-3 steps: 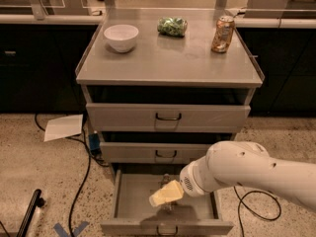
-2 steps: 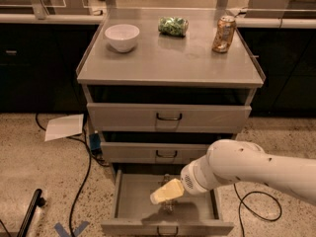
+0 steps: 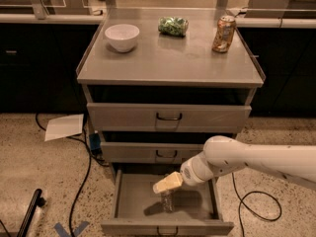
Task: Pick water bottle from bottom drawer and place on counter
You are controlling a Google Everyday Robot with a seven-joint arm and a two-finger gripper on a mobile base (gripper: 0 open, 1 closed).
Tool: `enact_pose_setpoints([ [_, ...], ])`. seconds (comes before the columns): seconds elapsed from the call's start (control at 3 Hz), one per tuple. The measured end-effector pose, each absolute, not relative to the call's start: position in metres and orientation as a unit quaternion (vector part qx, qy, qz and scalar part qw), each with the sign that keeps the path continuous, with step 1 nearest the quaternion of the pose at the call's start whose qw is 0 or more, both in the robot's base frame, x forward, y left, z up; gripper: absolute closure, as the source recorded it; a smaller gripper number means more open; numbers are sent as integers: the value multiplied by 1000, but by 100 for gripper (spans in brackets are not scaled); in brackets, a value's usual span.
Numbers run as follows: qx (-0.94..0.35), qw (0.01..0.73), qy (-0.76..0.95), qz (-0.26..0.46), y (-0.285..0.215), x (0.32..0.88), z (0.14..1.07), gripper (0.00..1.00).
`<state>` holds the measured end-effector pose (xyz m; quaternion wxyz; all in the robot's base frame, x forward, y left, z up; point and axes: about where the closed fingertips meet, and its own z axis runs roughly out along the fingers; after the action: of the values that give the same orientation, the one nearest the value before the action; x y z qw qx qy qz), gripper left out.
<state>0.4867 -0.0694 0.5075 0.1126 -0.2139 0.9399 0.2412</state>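
Note:
The bottom drawer [image 3: 126, 201] is pulled open. The water bottle [image 3: 168, 202], small and clear, stands upright on the drawer floor near its middle. My gripper [image 3: 167, 183], with pale yellow tips on a white arm that comes in from the right, hangs inside the open drawer directly above the bottle's top. It is close to the bottle or touching it; I cannot tell which. The counter [image 3: 168, 65] is the grey cabinet top above the three drawers.
On the counter stand a white bowl [image 3: 122, 36], a green bag [image 3: 173, 25] and a dented orange can [image 3: 223, 33]. The two upper drawers [image 3: 169, 116] are shut. A paper sheet [image 3: 64, 126], cables [image 3: 81, 181] and a black tool [image 3: 29, 214] lie on the floor at the left.
My gripper has moved down inside the drawer, and more of the bottle shows below it. The bottle and the drawer have not moved.

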Motion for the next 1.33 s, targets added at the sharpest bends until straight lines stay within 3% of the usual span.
enact_pose_setpoints([
  [0.67, -177, 76, 941, 277, -59, 498, 435, 0],
  [1.33, -140, 129, 944, 271, -54, 509, 422, 0],
])
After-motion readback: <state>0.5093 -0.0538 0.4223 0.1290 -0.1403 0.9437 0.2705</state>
